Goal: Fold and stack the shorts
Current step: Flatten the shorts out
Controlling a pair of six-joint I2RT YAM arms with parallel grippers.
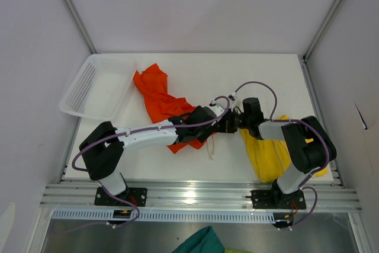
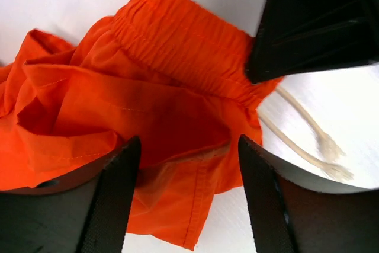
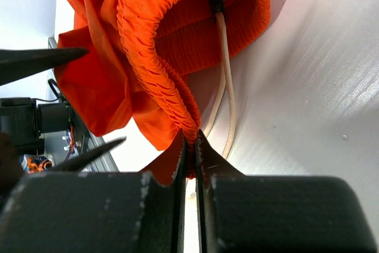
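Note:
The orange-red shorts (image 1: 155,96) lie crumpled at the middle left of the table, and the yellow shorts (image 1: 267,153) are bunched at the near right under the right arm. Both grippers meet at the orange pair's right end. My right gripper (image 3: 190,137) is shut on the gathered orange waistband (image 3: 154,45), with its cream drawstring (image 3: 224,87) hanging beside the fingers. My left gripper (image 2: 188,146) stands open, and a hemmed flap of the orange shorts (image 2: 177,81) lies between its fingers (image 2: 112,199). From above, the left gripper (image 1: 224,124) and the right gripper (image 1: 239,120) almost touch.
A white mesh basket (image 1: 98,87) sits at the far left corner. A teal-green cloth (image 1: 201,242) lies below the front rail, off the table. White walls close in the table on three sides. The right gripper's black body (image 2: 314,22) fills the left wrist view's top right.

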